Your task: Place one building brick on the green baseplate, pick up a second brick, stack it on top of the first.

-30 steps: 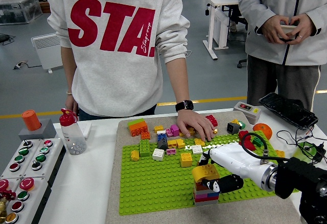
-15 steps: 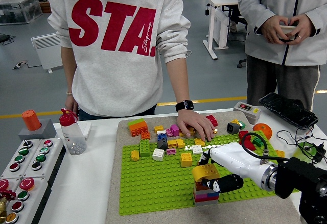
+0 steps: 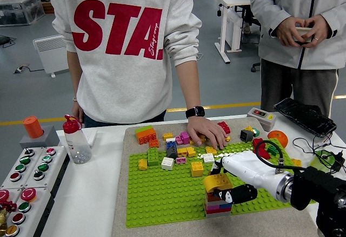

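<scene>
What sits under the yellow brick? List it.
Under the yellow brick is a short brick stack on the green baseplate. The robot hand covers its upper right side.

Floor point(image 3: 32, 99): grey and smooth, running back through the room, with a yellow line point(image 3: 227, 106) crossing it behind the table.
Heater point(image 3: 51, 53): a white panel radiator standing on the floor at the left.
Far desk point(image 3: 233, 18): a white table standing at the upper right, with dark chairs showing beside it.
Crate point(image 3: 20, 9): a clear storage box sitting at the far left.
Light: even, falling softly over the floor.
</scene>
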{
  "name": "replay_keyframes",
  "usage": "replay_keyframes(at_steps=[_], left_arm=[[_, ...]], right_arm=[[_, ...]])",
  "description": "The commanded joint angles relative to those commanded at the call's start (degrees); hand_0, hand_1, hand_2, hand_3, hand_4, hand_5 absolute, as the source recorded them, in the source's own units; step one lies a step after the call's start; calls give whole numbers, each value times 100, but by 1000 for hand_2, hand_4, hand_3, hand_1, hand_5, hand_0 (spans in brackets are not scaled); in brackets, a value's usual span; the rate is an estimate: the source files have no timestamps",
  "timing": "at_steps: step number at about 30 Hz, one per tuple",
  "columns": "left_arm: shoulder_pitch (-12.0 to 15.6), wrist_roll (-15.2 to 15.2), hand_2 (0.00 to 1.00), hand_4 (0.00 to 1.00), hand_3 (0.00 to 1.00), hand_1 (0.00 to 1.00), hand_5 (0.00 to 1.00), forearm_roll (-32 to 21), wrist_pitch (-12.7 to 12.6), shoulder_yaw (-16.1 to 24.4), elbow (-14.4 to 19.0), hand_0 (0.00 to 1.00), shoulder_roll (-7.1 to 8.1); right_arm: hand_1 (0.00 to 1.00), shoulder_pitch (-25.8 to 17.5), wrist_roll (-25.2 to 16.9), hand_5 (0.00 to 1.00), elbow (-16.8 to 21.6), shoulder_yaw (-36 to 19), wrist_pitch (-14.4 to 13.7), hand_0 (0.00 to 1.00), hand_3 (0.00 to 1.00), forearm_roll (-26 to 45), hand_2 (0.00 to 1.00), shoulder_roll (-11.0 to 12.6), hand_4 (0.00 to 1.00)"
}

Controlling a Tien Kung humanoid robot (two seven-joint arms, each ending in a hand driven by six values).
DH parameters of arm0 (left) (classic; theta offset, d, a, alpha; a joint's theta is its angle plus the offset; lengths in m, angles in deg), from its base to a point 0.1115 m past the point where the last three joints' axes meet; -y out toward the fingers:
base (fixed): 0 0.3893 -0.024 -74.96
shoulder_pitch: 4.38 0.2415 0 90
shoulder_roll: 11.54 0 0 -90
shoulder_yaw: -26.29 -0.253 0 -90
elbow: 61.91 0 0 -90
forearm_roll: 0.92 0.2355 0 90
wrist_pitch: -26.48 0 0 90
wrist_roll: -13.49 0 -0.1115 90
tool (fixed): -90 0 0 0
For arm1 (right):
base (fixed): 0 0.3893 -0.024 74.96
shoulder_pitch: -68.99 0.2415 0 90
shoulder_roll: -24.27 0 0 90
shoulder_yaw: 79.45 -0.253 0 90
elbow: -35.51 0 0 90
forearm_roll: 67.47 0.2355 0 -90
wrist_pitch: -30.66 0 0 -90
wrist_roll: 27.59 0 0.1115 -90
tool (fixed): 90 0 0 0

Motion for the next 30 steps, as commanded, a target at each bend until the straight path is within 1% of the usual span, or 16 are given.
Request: replay_keyframes(at_steps=[5, 6, 11, 12, 17, 18, 30], left_arm=[[4, -2, 689, 295, 576, 688, 998, 3, -2, 1, 0, 661, -3], [6, -3, 689, 294, 576, 688, 998, 6, -2, 3, 0, 660, -3], [15, -5, 689, 294, 576, 688, 998, 13, -2, 6, 0, 660, -6], [17, -6, 689, 295, 576, 688, 998, 16, -3, 7, 0, 660, -7], [22, -7, 689, 295, 576, 688, 998, 22, -3, 7, 0, 660, -8], [23, -7, 689, 294, 576, 688, 998, 23, -3, 7, 0, 661, -8], [34, -1, 689, 294, 576, 688, 998, 33, -5, 17, 0, 661, -8]], right_arm=[[661, -5, 14, 304, 0, 5, 2, 667, 578, -18, 696, -6, 545], [666, -7, 18, 310, 0, 6, 3, 668, 621, -23, 710, -8, 551], [666, -13, 36, 310, 0, 13, 12, 668, 621, -32, 710, -11, 551], [667, -15, 38, 315, 0, 17, 16, 670, 646, -33, 718, -13, 555], [667, -24, 46, 315, 0, 21, 18, 670, 646, -41, 718, -21, 555], [669, -25, 46, 317, 0, 21, 18, 672, 677, -43, 730, -22, 556], [675, -47, 37, 325, 0, 0, -9, 675, 697, -61, 739, -23, 566]])
